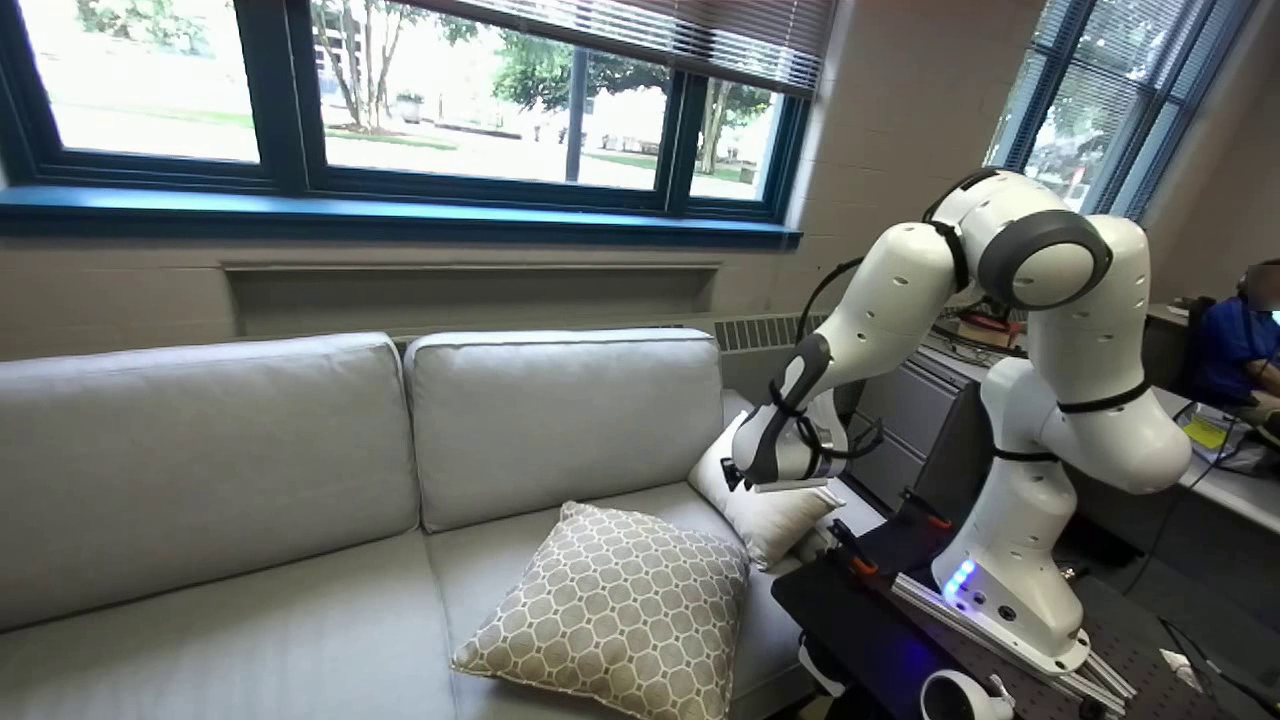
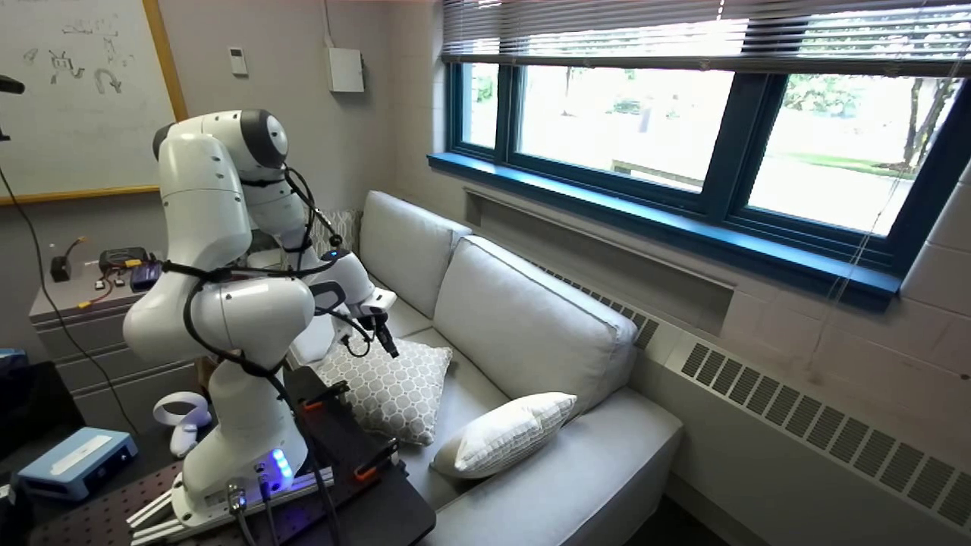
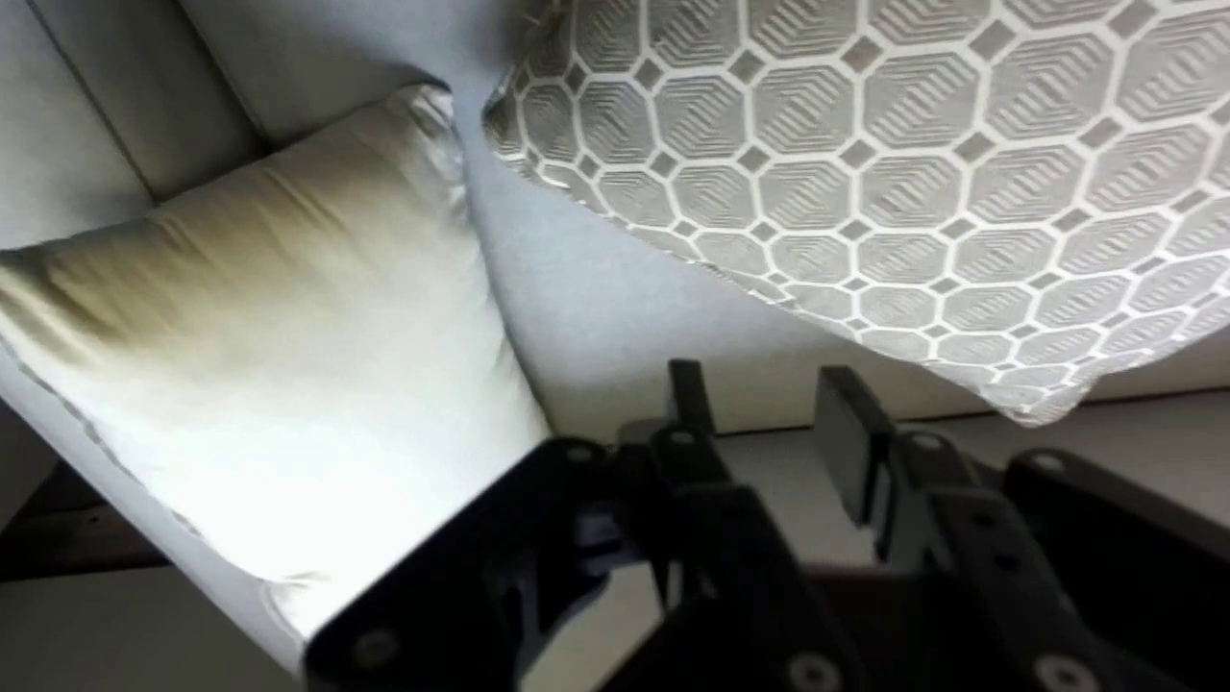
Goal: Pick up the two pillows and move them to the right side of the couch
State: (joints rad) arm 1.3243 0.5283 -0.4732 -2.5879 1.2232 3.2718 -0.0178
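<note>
Here — gripper (image 3: 766,408) agape, pillows (image 1: 625,605) on couch (image 1: 250,640)

Tan cushion (image 1: 620,605), white lattice; cream pillow (image 3: 317,365); pale grey couch (image 1: 210,640)

No readable text, labels, brands, numbers or signs.

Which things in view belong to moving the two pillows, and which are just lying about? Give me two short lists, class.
Part of the job:
patterned tan pillow
cream pillow
couch
gripper, open, holding nothing

Just lying about:
blue box
white controller
</note>
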